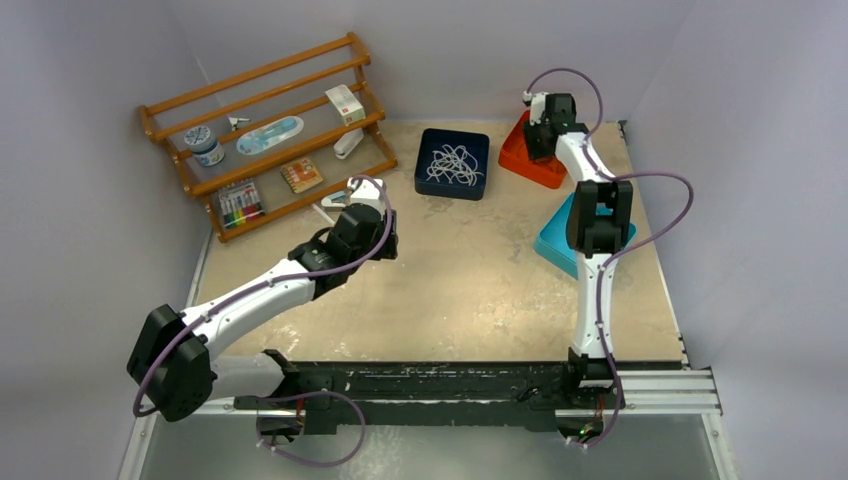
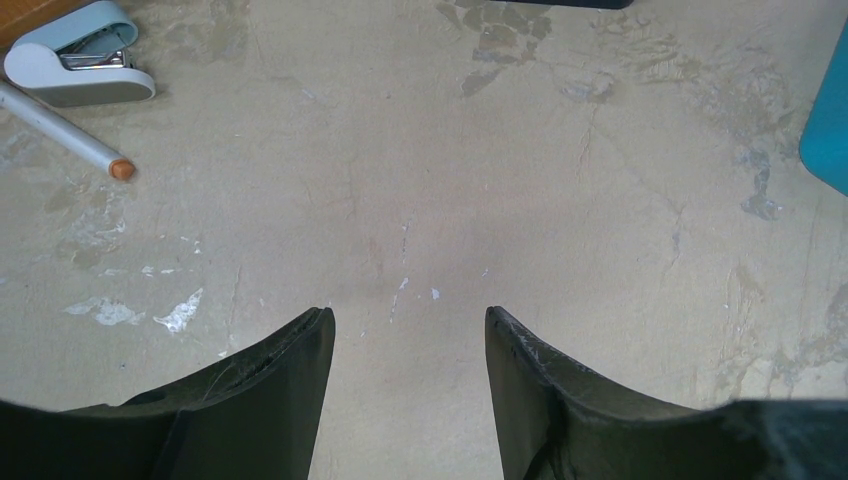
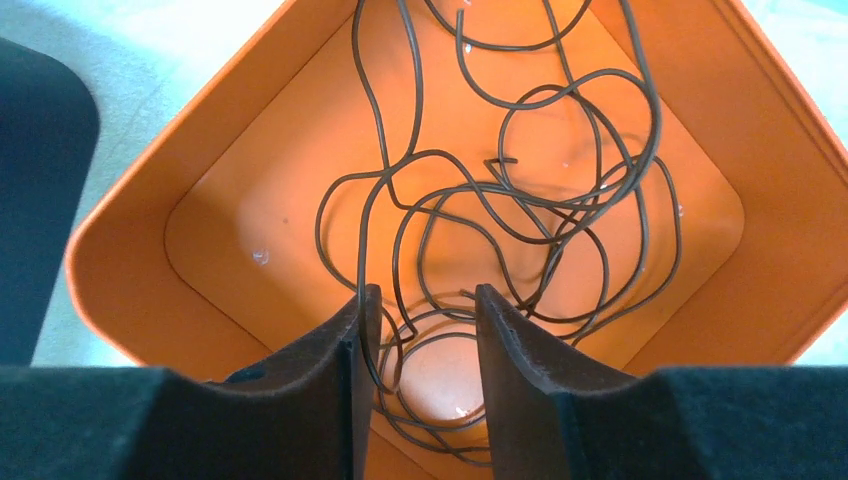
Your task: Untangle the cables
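Currently my right fingers (image 3: 320,385) are standing partly open above the orange tray (image 3: 130,250), gripping nothing, with loops of the dark cable (image 3: 520,190) lying loose between them. White cables (image 1: 452,164) are sitting in the blue tray (image 1: 421,170). My left fingers (image 2: 275,385) are hovering open, empty, over the tabletop (image 2: 450,180). I am judging these cables light and springy, best taken at one outer loop clear of crossings.
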Robot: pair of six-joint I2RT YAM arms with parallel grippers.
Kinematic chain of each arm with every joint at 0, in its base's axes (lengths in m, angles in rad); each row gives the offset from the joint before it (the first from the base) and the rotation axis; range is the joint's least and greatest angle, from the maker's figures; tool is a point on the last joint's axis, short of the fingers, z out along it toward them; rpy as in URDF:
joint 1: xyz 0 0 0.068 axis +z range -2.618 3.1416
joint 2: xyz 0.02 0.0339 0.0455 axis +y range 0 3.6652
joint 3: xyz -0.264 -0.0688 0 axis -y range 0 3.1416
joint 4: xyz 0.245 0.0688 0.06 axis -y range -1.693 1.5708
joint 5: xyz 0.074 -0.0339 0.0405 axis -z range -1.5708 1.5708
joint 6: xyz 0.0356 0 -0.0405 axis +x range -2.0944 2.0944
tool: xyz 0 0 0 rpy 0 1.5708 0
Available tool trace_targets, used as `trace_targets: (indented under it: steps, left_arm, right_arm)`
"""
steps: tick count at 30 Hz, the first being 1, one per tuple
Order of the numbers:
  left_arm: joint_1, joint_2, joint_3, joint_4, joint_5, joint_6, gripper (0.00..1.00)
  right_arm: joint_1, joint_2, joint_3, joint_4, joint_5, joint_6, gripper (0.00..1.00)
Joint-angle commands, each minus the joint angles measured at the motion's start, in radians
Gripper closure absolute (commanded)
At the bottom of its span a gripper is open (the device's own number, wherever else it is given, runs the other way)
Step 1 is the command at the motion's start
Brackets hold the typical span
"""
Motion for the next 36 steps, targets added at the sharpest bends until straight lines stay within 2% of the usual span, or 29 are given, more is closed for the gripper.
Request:
trace_targets:
  steps: [1, 9, 14, 19, 23, 29, 36]
  left_arm:
    - [0.001, -0.034, 0.003, 0.034, -0.019, 0.000, 0.43]
    - [0.002, -0.047, 0.003, 0.032, -0.048, -0.004, 0.42]
    - [0.001, -0.060, 0.008, 0.032, -0.084, -0.008, 0.40]
    - [0.001, -0.084, 0.018, 0.038, -0.124, -0.010, 0.37]
    - [0.001, -0.135, 0.018, 0.052, -0.216, -0.010, 0.35]
    - [0.001, -0.213, 0.021, 0.079, -0.334, 0.017, 0.33]
    - [0.002, -0.315, -0.034, 0.087, -0.467, -0.008, 0.32]
  right_arm:
    - [-0.009, -0.131, -0.008, 0.045, -0.017, 0.022, 0.55]
    - [-0.013, -0.247, -0.069, 0.091, 0.070, 0.052, 0.30]
    - [-0.013, -0.377, -0.196, 0.187, 0.102, 0.103, 0.22]
    - [-0.013, -0.591, -0.405, 0.381, -0.030, 0.203, 0.15]
    - [-0.013, -0.778, -0.598, 0.560, -0.131, 0.275, 0.01]
    - [-0.011, -1.072, -0.921, 0.708, -0.266, 0.376, 0.01]
    - [-0.011, -1.448, -1.314, 0.742, -0.204, 0.398, 0.01]
